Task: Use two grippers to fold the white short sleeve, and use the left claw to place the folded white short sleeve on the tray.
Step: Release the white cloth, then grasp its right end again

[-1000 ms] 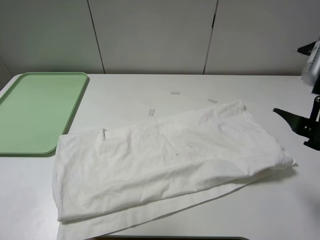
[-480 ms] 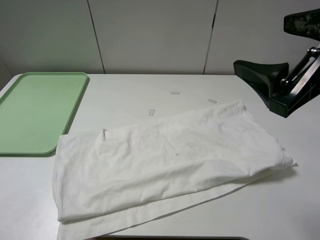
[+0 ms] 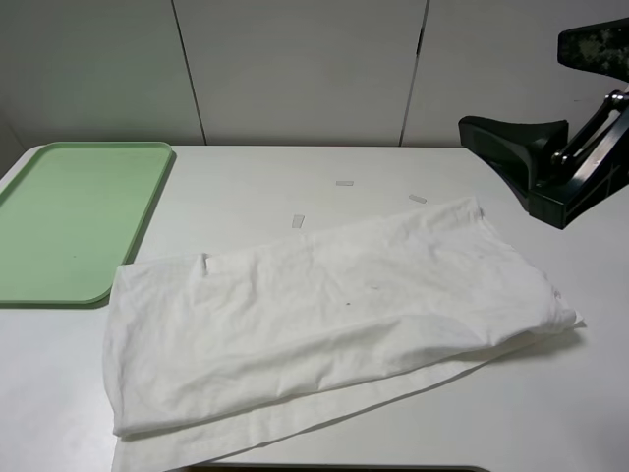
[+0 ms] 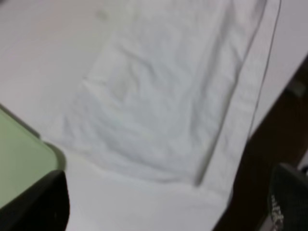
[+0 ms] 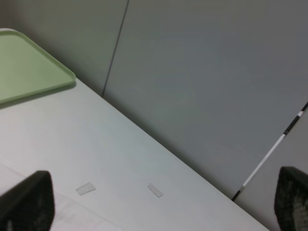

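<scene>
W/ my left tool (image 4: 168, 207) & right tool (image 3: 516, 88) spread apart, I'd pinch matching corners of the white short sleeve (image 3: 324, 315), lifting evenly.

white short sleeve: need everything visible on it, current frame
The white short sleeve is plain, thin white fabric, wrinkled and folded once lengthwise. The lower layer's hemmed edge sticks out along the near side. It lies flat and slanted on the white table. Its left end is close beside the corner of the green tray, but whether they touch is unclear. Its near-left corner reaches the table's front edge. Nothing grips it.
</scene>
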Robot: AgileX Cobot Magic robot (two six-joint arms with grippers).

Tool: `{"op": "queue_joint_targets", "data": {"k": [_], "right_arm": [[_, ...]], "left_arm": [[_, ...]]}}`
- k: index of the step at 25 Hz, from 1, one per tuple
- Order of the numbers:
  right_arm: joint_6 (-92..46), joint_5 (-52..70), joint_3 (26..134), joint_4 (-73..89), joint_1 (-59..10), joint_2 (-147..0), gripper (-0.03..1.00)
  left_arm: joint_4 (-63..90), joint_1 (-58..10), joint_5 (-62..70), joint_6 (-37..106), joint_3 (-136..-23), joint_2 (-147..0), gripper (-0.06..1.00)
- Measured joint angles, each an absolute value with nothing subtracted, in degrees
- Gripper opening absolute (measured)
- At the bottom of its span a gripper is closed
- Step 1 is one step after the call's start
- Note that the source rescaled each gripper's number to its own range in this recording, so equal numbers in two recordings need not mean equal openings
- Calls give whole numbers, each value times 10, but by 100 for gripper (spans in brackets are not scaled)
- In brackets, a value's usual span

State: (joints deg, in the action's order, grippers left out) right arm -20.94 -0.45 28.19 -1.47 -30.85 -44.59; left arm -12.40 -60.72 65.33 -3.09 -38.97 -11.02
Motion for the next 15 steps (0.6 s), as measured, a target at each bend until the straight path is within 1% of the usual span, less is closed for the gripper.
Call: {"op": "queue_joint_targets", "data": {"k": [6,15], "right_arm": [[-209,0,282,-14,-308,-446,100],[-209,15,282,-14,-308,-446,100]], "left_arm": [[-90,-607,628,-33,-285,-106,82],[-75,-607,609,-30,-276,-103,82]]}}
